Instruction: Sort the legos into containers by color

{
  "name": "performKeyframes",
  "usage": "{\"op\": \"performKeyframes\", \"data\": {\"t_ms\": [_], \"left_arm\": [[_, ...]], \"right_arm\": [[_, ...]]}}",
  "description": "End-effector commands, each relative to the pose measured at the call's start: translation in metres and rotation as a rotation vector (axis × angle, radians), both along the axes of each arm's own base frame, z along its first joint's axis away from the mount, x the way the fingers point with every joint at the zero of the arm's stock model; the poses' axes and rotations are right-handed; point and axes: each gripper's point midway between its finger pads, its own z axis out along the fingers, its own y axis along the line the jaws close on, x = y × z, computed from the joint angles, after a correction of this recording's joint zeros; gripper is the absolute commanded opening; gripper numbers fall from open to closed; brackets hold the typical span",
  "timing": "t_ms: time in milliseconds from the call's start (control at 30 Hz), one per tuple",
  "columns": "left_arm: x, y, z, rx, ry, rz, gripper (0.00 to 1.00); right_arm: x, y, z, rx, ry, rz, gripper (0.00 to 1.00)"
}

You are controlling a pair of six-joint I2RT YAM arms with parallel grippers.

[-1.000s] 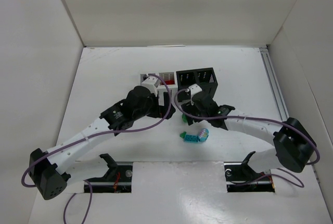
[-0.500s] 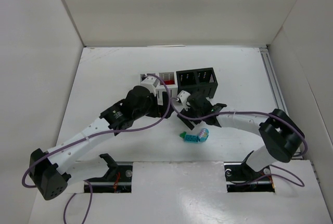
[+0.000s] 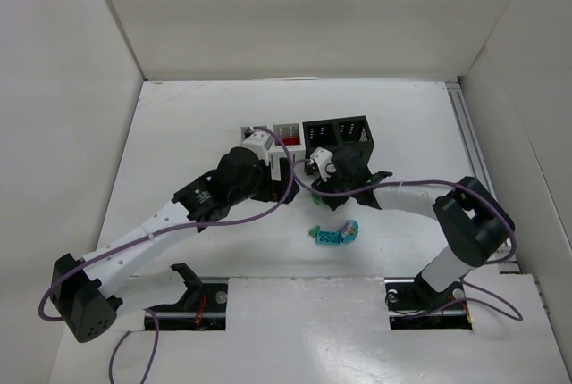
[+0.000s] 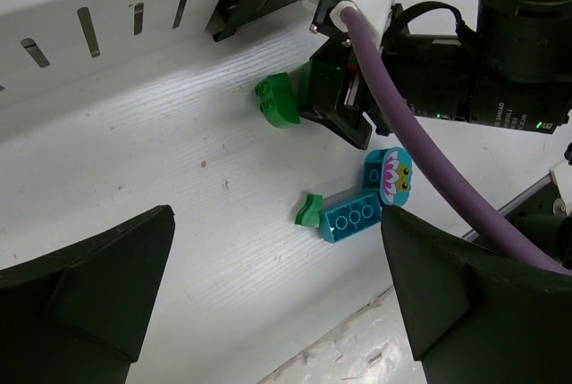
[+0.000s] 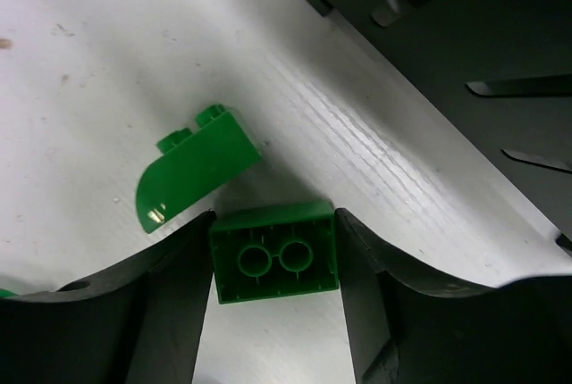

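Observation:
My right gripper [image 5: 274, 254] is shut on a green two-stud brick [image 5: 274, 253], held just over the table in front of the black bins [image 5: 465, 62]. A curved green brick [image 5: 192, 179] lies on the table just beside it. In the left wrist view, my left gripper [image 4: 277, 304] is open and empty above the table. It looks down on the curved green brick [image 4: 277, 103], a teal brick [image 4: 353, 216], a small green piece [image 4: 309, 211] and a cyan rounded piece [image 4: 393, 174]. The row of two white bins [image 3: 268, 130] and two black bins [image 3: 338, 134] stands mid-table.
Something red [image 3: 287, 128] shows in one white bin. The teal and cyan pieces [image 3: 332, 234] lie in a cluster nearer the arm bases. The right arm's purple cable [image 4: 420, 170] crosses the left wrist view. White walls enclose the table on three sides.
The right arm's elbow has swung left and toward the middle, and its gripper has shifted slightly toward the bins. The left arm has not moved.

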Motion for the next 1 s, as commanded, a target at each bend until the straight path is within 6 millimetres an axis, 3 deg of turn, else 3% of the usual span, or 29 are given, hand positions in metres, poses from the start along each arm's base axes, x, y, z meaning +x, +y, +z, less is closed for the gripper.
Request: {"op": "performKeyframes", "data": {"t_ms": [0,100,200,300,433,467,533,567,600,667,700,733,800,967], "left_arm": [[0.006,-0.005,0.01,-0.036,-0.029,0.0,1.0],[0.006,-0.005,0.01,-0.036,-0.029,0.0,1.0],[0.006,-0.005,0.01,-0.036,-0.029,0.0,1.0],[0.006,-0.005,0.01,-0.036,-0.029,0.0,1.0],[0.008,-0.001,0.013,-0.046,-0.034,0.022,1.0],[0.008,-0.001,0.011,-0.046,-0.034,0.022,1.0],[0.008,-0.001,0.014,-0.052,-0.041,0.022,1.0],[0.009,0.0,0.014,-0.049,-0.044,0.03,1.0],[0.009,0.0,0.014,-0.049,-0.044,0.03,1.0],[0.009,0.0,0.012,-0.05,-0.045,0.03,1.0],[0.01,-0.003,0.011,-0.055,-0.043,0.022,1.0],[0.009,-0.004,0.011,-0.051,-0.046,0.009,1.0],[0.01,-0.005,0.006,-0.047,-0.042,0.009,1.0],[0.017,-0.016,-0.011,-0.014,-0.015,-0.021,1.0]], "right_arm": [[-0.011,0.009,0.001,0.057,0.011,0.065,0.59],[-0.02,0.003,-0.006,0.054,0.038,0.05,0.62],[-0.021,0.0,-0.006,0.048,0.032,0.043,0.44],[-0.018,0.003,0.01,0.076,-0.006,0.044,0.31],[-0.014,0.004,0.045,0.099,-0.08,0.073,0.24],[-0.009,0.006,0.066,0.114,-0.13,0.09,0.24],[-0.011,0.004,0.084,0.105,-0.153,0.111,0.24],[-0.001,0.002,0.112,0.111,-0.22,0.109,0.24],[0.001,0.0,0.124,0.103,-0.246,0.111,0.24],[0.012,-0.018,0.138,0.064,-0.26,0.055,0.24],[0.024,-0.028,0.159,0.061,-0.308,0.038,0.23],[0.028,-0.027,0.169,0.066,-0.332,0.043,0.23],[0.047,-0.043,0.194,0.067,-0.393,-0.002,0.23],[0.084,-0.069,0.21,0.074,-0.421,-0.082,0.23]]}}
